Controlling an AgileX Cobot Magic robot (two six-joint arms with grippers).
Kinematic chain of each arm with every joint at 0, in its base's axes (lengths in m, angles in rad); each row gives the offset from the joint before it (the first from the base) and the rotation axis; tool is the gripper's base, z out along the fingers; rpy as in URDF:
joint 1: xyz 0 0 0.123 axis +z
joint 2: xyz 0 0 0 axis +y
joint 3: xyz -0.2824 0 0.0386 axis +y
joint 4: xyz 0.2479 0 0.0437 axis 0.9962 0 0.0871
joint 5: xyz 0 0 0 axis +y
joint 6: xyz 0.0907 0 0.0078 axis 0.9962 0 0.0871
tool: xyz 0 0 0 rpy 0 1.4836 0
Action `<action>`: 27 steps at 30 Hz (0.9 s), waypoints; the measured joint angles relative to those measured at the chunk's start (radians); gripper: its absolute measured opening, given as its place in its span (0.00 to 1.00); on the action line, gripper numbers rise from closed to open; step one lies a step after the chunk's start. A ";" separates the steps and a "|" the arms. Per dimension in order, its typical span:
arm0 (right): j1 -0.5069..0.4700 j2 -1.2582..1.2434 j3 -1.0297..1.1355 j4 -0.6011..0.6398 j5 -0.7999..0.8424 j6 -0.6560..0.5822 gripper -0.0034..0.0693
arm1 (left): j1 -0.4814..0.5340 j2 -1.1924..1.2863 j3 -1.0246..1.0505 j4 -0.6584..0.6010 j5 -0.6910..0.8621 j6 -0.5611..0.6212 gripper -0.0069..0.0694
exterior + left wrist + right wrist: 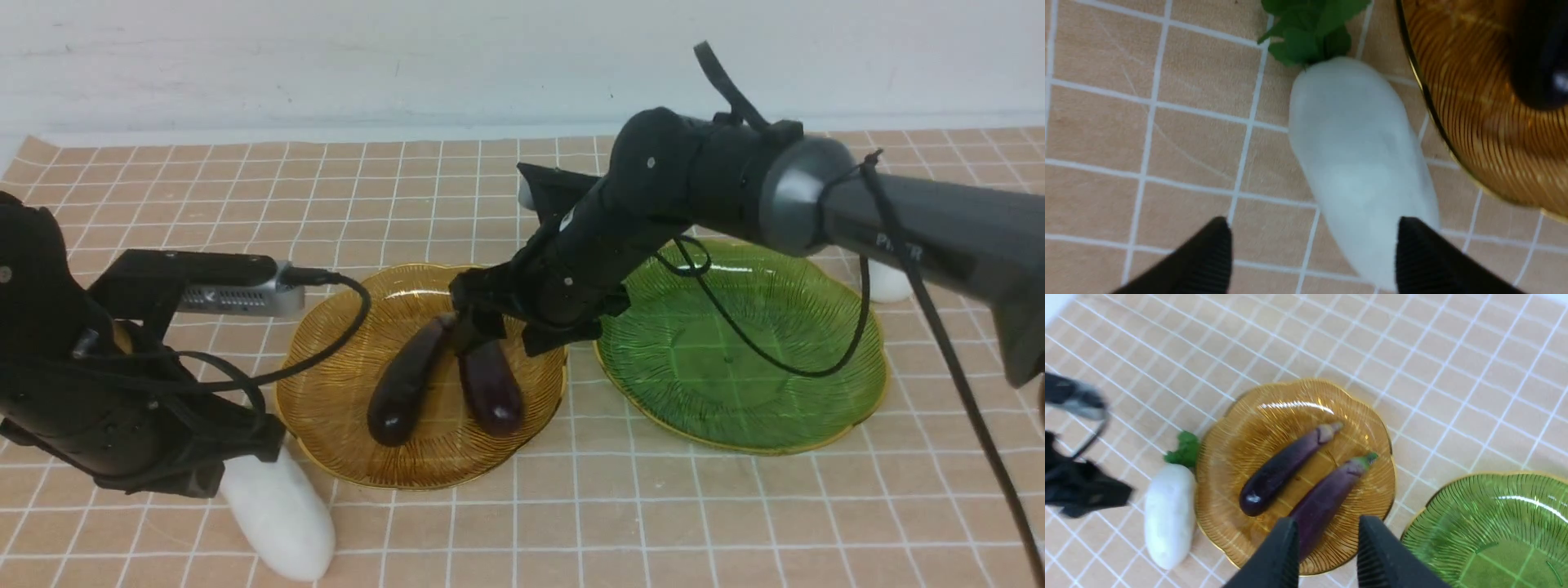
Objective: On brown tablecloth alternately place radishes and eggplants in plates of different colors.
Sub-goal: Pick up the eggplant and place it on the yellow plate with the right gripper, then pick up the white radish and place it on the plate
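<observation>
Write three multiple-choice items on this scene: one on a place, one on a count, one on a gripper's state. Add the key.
1. The two eggplants lie:
A. in the green plate
B. in the amber plate
C. on the brown tablecloth

2. Plates on the tablecloth:
A. one
B. two
C. three

3. The left gripper is:
A. shut on the radish
B. shut on nothing
C. open, by the radish

Key:
1 B: both lie side by side in the amber plate.
2 B: one amber, one green.
3 C: its jaws stand apart, and the radish lies on the cloth.
</observation>
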 joint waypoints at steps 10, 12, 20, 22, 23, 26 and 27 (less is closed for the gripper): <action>0.002 -0.024 0.079 0.010 0.005 0.011 0.30 | 0.000 0.177 0.000 -0.115 -0.082 -0.078 0.94; 0.002 -0.024 0.104 0.011 0.005 0.011 0.30 | 0.000 0.191 0.000 -0.135 -0.083 -0.066 0.93; 0.002 -0.023 0.164 0.011 0.007 0.011 0.30 | 0.000 0.216 -0.005 -0.166 -0.097 -0.052 0.87; 0.002 -0.023 0.164 0.011 0.007 0.011 0.30 | 0.000 0.224 -0.005 -0.177 -0.101 -0.052 0.87; 0.002 -0.023 0.164 0.011 0.006 0.011 0.30 | 0.000 0.230 -0.005 -0.184 -0.105 -0.052 0.87; 0.002 -0.023 0.164 0.012 0.006 0.011 0.30 | 0.000 0.252 -0.008 -0.175 -0.107 -0.050 0.84; 0.002 -0.023 0.164 0.012 0.006 0.011 0.30 | 0.000 0.258 -0.007 -0.156 -0.107 -0.049 0.81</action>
